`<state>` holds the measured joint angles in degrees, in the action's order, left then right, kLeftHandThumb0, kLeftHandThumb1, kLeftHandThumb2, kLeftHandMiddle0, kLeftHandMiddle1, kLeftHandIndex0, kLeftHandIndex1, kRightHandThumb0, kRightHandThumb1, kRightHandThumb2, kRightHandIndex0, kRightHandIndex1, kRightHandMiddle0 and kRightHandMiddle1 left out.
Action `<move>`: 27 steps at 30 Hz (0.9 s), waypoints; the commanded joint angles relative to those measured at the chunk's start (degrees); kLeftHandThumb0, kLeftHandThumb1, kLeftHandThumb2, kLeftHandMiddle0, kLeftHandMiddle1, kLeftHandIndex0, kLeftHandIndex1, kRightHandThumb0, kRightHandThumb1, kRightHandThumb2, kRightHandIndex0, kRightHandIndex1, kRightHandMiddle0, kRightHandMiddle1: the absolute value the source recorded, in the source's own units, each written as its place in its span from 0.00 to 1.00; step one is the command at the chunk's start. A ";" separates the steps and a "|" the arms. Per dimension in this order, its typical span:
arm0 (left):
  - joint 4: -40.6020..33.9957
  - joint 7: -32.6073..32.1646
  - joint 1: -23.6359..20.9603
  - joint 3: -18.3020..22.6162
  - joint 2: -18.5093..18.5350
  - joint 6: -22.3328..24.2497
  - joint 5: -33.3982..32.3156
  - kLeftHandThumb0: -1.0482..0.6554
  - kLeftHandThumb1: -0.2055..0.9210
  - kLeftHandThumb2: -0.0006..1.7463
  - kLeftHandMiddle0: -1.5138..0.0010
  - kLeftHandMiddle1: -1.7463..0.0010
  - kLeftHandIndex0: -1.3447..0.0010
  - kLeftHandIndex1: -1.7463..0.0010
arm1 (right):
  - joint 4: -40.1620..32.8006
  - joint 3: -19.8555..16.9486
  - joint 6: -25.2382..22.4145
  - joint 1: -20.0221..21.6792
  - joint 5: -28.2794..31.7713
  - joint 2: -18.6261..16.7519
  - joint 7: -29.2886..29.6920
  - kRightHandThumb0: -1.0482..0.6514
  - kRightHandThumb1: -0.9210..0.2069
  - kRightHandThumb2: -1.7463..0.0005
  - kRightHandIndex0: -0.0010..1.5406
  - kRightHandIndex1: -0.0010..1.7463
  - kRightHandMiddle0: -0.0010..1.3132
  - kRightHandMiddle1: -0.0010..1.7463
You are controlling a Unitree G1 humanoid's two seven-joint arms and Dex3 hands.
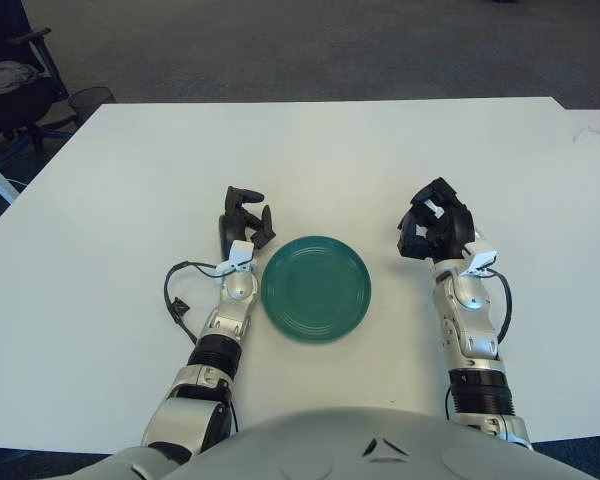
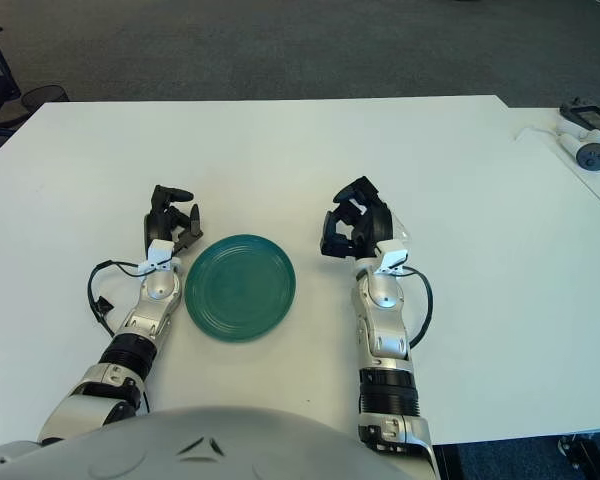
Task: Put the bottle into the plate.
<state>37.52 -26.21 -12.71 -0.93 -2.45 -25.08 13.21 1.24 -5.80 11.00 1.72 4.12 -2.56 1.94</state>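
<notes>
Our right hand (image 1: pixel 435 222) is hovering over the bench (image 1: pixel 320 150) at about 2 o'clock from the green plate (image 1: pixel 316 288), well apart from its rim. Its dark fingers are curled above the bottle (image 2: pixel 404 233). The bottle is lying on the bench under this hand, so almost all of it is hidden. We cannot tell which way its cap is pointing or how its long axis is running.

The right eye view is showing us a little of the bottle: a pale, clear sliver is peeking out at the hand's 3 o'clock edge. In the left eye view the fingers are covering nearly all of it.

Our left hand (image 1: pixel 243 215) is showing at about 10 o'clock from the plate, just beside its rim, with its fingers loosely bent and holding nothing.

The left eye view is also taking in a chair (image 1: pixel 10 80) at the far 10 o'clock corner, while the right eye view is showing small devices (image 2: pixel 590 135) on a neighbouring surface at 2 o'clock.
</notes>
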 commanded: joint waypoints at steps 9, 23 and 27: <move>3.87 2.39 1.51 -1.28 -0.89 2.87 -0.49 0.38 0.75 0.52 0.35 0.00 0.72 0.00 | 1.92 -4.25 6.18 4.23 1.40 4.27 -1.05 0.62 0.68 0.14 0.48 0.98 0.38 1.00; 5.61 3.61 0.80 -0.83 -1.32 0.73 -2.35 0.38 0.75 0.52 0.35 0.00 0.72 0.00 | -9.46 -6.24 3.80 6.00 -3.68 5.16 5.74 0.62 0.71 0.13 0.52 0.94 0.40 1.00; 6.31 3.45 0.49 -0.67 -1.55 0.16 -2.50 0.38 0.75 0.52 0.35 0.00 0.72 0.00 | -9.20 -10.64 2.43 8.00 -0.80 8.85 5.10 0.62 0.73 0.12 0.53 0.95 0.41 1.00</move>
<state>40.55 -24.20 -14.37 -0.86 -2.52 -26.43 11.16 -7.91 -12.60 14.93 8.35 1.64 3.19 6.73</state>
